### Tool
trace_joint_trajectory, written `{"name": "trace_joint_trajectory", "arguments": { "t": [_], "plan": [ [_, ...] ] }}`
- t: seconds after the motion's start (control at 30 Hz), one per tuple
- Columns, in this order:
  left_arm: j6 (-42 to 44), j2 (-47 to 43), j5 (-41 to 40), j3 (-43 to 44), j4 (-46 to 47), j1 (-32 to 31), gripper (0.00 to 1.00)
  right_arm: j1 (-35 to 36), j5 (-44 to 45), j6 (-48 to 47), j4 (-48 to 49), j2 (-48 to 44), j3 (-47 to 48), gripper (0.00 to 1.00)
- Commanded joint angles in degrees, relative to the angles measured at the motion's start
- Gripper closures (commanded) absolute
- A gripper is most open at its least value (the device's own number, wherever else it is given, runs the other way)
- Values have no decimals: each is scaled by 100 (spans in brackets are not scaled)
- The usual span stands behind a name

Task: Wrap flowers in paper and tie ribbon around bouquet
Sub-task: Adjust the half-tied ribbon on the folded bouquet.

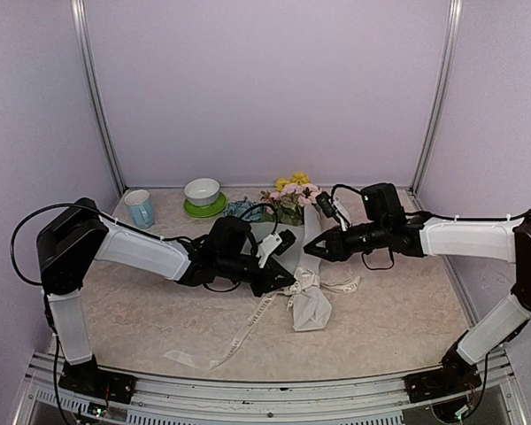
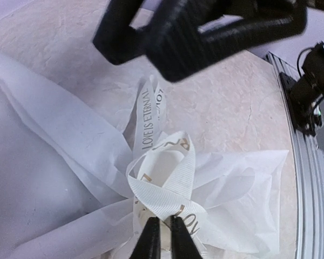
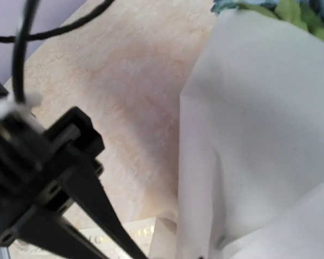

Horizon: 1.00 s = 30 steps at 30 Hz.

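One bouquet [image 1: 314, 305], one ribbon [image 2: 164, 186], left jaws pinching it, right jaws unclear, one cup [image 1: 140, 208], one bowl [image 1: 202, 191]

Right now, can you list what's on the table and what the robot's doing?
bouquet: lying wrapped in white paper
flowers: pink, yellow, blue, at far end
ribbon: tied round paper, tail trailing nearward
left fingers: pinching ribbon at the knot
right fingers: by the paper, grip unclear
behind: blue cup, white bowl on green plate
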Motion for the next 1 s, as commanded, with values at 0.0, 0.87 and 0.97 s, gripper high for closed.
{"name": "trace_joint_trajectory", "arguments": {
  "t": [0.0,0.87,0.97],
  "plan": [
    [103,-167,510,146,126,73,100,-14,269,-104,-1130,-182,294,70],
    [10,283,1107,849,-951,132,86,118,405,8,-1528,-483,87,68],
    [41,308,1243,873,-1143,125,95,118,365,-58,-1523,-500,71,68]
  ]
}}
